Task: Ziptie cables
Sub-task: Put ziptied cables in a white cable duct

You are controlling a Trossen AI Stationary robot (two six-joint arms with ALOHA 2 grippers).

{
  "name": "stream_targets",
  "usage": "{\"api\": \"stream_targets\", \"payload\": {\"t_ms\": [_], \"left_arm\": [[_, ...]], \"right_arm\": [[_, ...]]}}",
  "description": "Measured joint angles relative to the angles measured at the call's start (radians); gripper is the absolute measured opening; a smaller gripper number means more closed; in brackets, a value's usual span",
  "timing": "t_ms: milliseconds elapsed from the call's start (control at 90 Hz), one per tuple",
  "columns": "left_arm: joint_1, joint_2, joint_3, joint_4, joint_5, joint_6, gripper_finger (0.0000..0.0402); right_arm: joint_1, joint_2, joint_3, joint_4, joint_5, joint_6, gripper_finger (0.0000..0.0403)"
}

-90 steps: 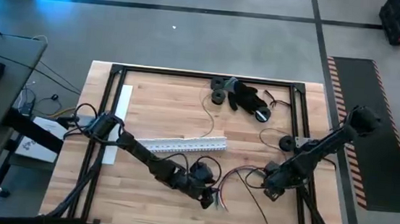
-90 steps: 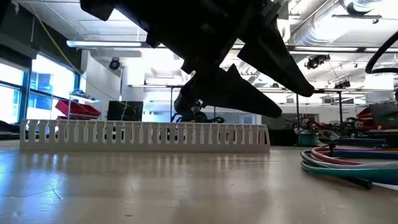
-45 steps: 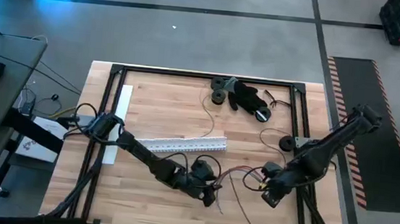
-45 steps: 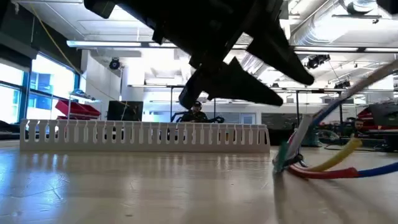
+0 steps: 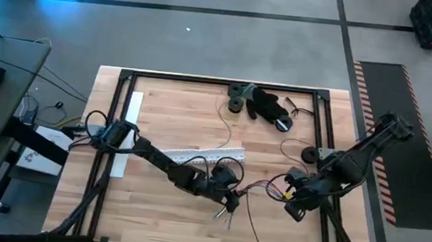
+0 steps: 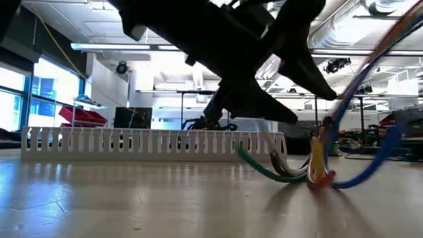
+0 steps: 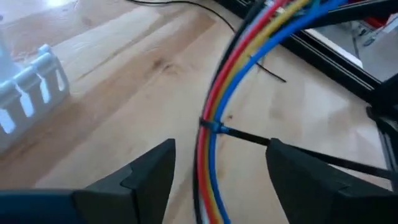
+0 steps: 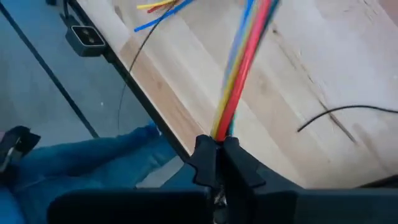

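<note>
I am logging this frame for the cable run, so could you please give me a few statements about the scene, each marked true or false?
1. The right pincer is shut on the cables. True.
2. The left pincer is clamped tight on the cables. False: its fingers stand open, with the bundle running between them.
3. A black zip tie already wraps the bundle. True.
4. The white slotted cable duct lies on the floor. False: it lies on the wooden table.
5. The black heap sits at the table's far edge. True.
</note>
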Motion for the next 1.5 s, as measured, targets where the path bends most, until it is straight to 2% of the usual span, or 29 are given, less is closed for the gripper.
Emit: {"api": "stream_targets", "payload": {"t_ms": [389, 567, 656, 756, 889, 1022, 1122, 1256, 1433, 1500], "left_arm": [[0.018, 0.01, -0.001, -0.026, 0.033, 0.043, 0.0231], [0.019, 0.01, -0.001, -0.06, 0.051, 0.04, 0.0231], [0.019, 0.01, -0.001, -0.068, 0.071, 0.025, 0.0231], [0.016, 0.01, -0.001, -0.086, 0.096, 0.023, 0.0231], [0.011, 0.01, -0.001, -0.092, 0.122, 0.006, 0.0231], [0.003, 0.01, -0.001, -0.095, 0.123, -0.002, 0.0231], [-0.003, 0.01, -0.001, -0.102, 0.134, -0.003, 0.0231], [-0.006, 0.01, -0.001, -0.111, 0.17, -0.01, 0.0231], [-0.006, 0.01, -0.001, -0.113, 0.184, -0.012, 0.0231], [-0.006, 0.01, -0.001, -0.118, 0.189, -0.013, 0.0231]], "right_arm": [[0.0, 0.0, -0.001, 0.005, 0.012, -0.003, 0.0002], [0.03, 0.016, -0.085, 0.034, 0.012, 0.0, 0.0001], [0.053, 0.029, -0.146, 0.1, -0.029, 0.021, 0.0008], [0.097, 0.056, -0.226, 0.23, -0.093, 0.073, 0.0045], [0.165, 0.106, -0.329, 0.325, -0.161, 0.202, 0.0126], [0.23, 0.145, -0.421, 0.401, -0.13, 0.35, 0.021], [0.281, 0.173, -0.485, 0.488, -0.123, 0.453, 0.0242], [0.346, 0.229, -0.523, 0.624, -0.059, 0.546, 0.0236], [0.376, 0.356, -0.51, 0.787, -0.031, 0.577, 0.0187], [0.376, 0.393, -0.484, 0.778, -0.022, 0.577, 0.017]]}}
